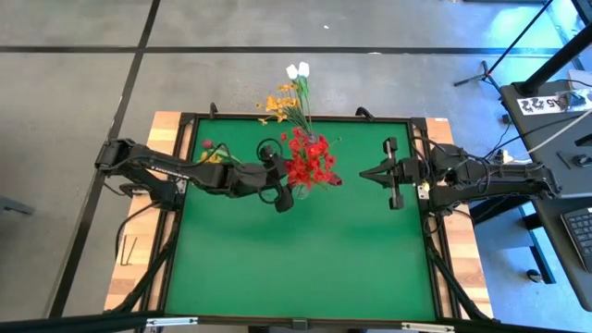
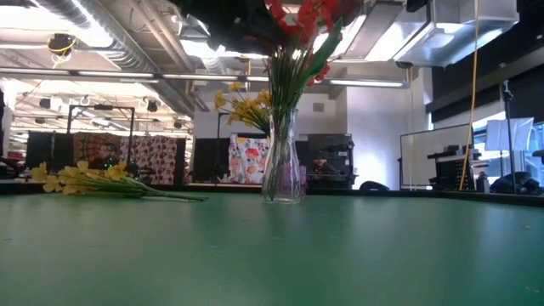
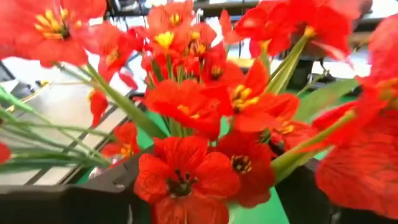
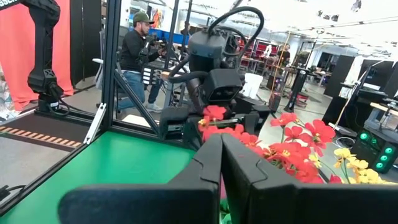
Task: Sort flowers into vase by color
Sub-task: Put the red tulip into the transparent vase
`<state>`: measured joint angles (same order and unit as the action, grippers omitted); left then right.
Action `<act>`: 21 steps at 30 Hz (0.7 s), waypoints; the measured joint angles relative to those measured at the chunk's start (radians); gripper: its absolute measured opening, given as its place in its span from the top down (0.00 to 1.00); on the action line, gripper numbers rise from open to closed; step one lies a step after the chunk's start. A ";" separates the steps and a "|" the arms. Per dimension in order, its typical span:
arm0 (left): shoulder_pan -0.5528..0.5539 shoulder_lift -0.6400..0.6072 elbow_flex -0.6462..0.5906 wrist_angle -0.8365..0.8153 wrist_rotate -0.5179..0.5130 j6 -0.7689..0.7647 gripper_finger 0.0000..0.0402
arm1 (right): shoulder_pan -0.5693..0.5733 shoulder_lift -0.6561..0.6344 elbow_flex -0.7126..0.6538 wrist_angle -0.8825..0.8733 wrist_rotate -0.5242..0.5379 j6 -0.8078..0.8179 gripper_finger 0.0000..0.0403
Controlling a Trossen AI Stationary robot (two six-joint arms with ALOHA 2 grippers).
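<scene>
High view: my left gripper (image 1: 289, 191) sits just beside the vase (image 1: 302, 191), at the red flowers (image 1: 310, 165); jaws look spread, holding nothing I can see. My right gripper (image 1: 367, 173) waits well apart. Yellow flowers (image 1: 214, 157) lie nearer my left arm, stems along the table (image 1: 305, 259).

Low view: the vase stands upright.

Right wrist view: my jaws are pressed together, empty.
</scene>
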<state>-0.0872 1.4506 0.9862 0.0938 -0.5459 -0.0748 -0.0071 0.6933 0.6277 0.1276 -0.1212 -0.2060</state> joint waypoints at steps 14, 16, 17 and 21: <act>-0.080 0.000 0.154 -0.496 -0.044 -0.210 0.29 | 0.000 0.000 0.000 0.002 0.000 0.000 0.98; -0.093 0.000 0.181 -0.589 -0.104 -0.234 0.29 | 0.000 0.000 0.000 0.002 0.000 0.000 0.98; -0.099 -0.001 0.193 -0.642 -0.144 -0.252 0.29 | 0.000 0.000 0.000 0.002 0.000 0.002 0.98; -0.113 -0.011 0.211 -0.905 -0.313 -0.390 0.29 | 0.000 0.000 0.000 0.002 0.000 0.019 0.98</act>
<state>-0.1998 1.4400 1.1970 -0.8112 -0.8587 -0.4650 -0.0071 0.6933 0.6277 0.1291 -0.1207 -0.1871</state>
